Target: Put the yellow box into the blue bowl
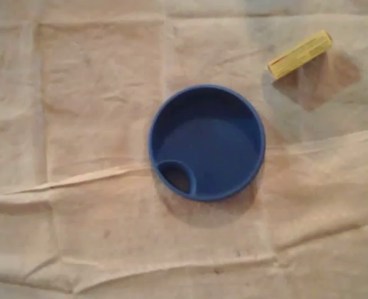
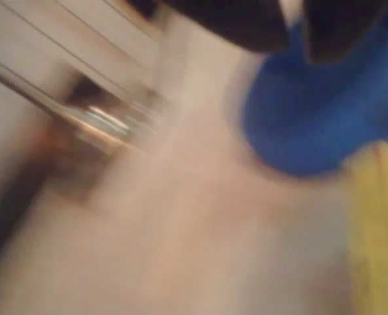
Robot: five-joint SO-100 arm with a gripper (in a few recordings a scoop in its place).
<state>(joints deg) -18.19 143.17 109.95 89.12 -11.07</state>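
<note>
Yellow box (image 1: 300,54): long, slim, lying flat at a slant on the cloth-covered surface (image 1: 96,93), up-right of the blue bowl (image 1: 207,142), apart from it. Hand (image 2: 297,36): dark blur in wrist view; opening and hold cannot be told.

Bowl (image 1: 207,142) blue – box (image 1: 300,54) yellow – cloth (image 1: 78,93) beige.

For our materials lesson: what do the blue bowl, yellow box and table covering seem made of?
Blue bowl: probably plastic, matte; uniform colour, smooth moulded rim and inner pocket.
Yellow box: likely printed cardboard; sharp edges, printed face.
Table covering: cloth or paper, unclear; creases and fold lines.
</note>
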